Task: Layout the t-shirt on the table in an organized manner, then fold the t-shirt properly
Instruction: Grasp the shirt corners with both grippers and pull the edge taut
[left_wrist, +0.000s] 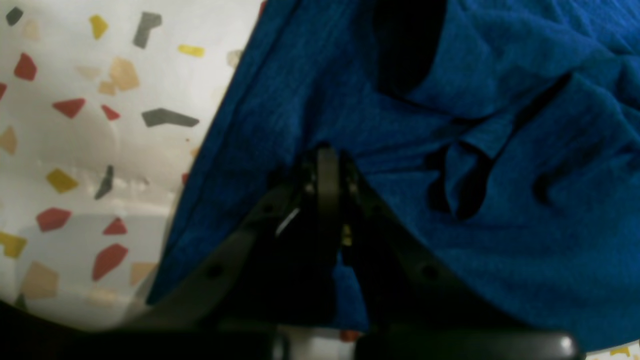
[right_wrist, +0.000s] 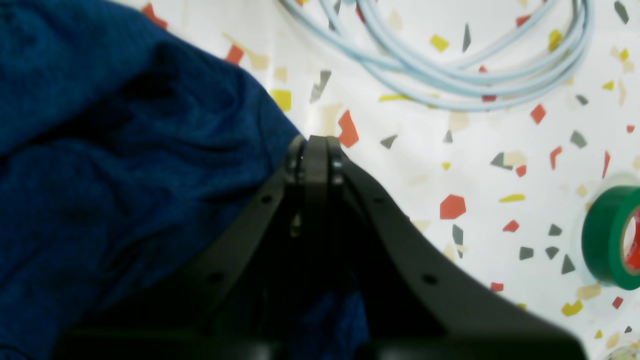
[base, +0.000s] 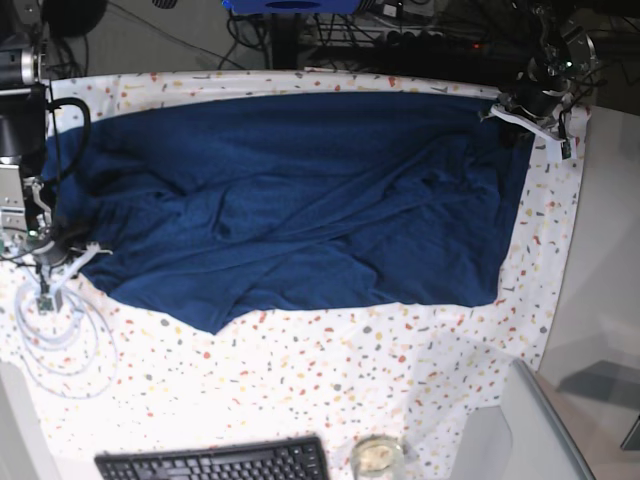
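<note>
Left fingers (left_wrist: 327, 155) pressed together, pinching a fold of the t-shirt (left_wrist: 450, 150); fabric gathers into creases right at the tips and runs off to one side in deep wrinkles. A straight hem edge lies just beside the tips on the other side, bare surface (left_wrist: 75, 150) beyond it

Right fingers (right_wrist: 317, 145) also pressed together, clamped on the shirt's edge where cloth meets speckled surface. Cloth bunches on one side of these tips; on the other side, open surface with a loop of pale cables (right_wrist: 450, 75) ahead and a green tape roll (right_wrist: 612, 237) farther out

Base view: t-shirt (base: 300, 190) spread wide between the two grippers, dark navy, plain, rumpled through the middle with long diagonal folds. Far edge fairly straight along the surface's back edge; near edge uneven, dipping to a point. Left gripper (base: 520, 112) at the far corner, close to the surface's side edge; right gripper (base: 50, 262) at the opposite side

Broad open band of surface (base: 350, 370) nearer the camera, then a black keyboard (base: 215, 462) and a small glass jar (base: 377, 457) at its front edge
</note>
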